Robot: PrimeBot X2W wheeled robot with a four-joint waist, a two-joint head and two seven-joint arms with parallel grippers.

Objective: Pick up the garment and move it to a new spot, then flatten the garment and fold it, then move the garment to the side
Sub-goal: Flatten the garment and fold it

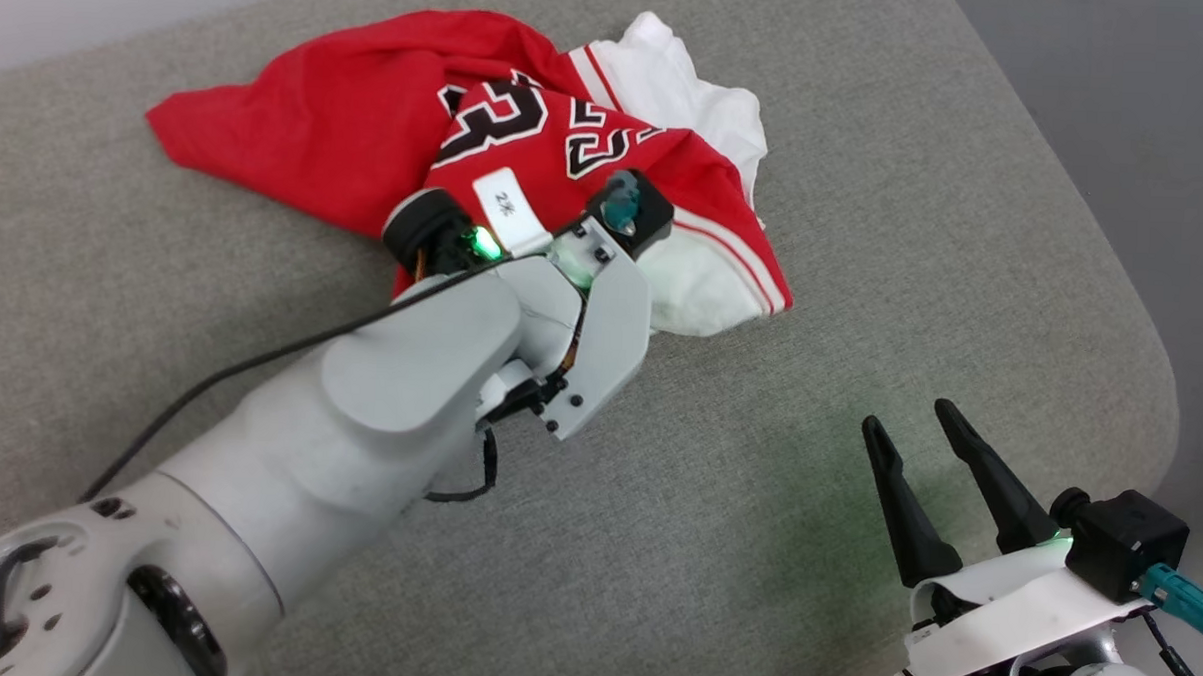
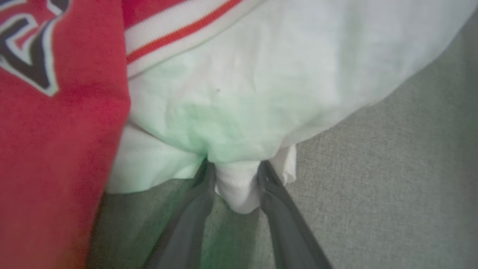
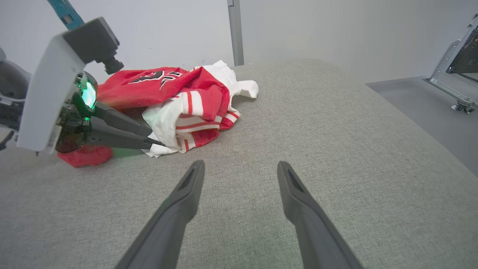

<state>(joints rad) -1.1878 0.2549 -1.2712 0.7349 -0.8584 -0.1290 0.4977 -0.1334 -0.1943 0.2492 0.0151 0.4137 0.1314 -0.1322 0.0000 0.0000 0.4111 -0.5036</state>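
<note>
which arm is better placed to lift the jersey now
Left. The left gripper is shut on a white fold of the garment and could likely lift now; the right gripper is open over bare grey cushion, apart from it.

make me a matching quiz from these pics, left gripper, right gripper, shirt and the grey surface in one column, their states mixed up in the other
1 left gripper
2 right gripper
3 shirt
4 grey surface

A crumpled in a heap
B open, holding nothing
C lying under the shirt
D shut on a white fold

Pairs: 1-D, 2-B, 3-A, 4-C
</note>
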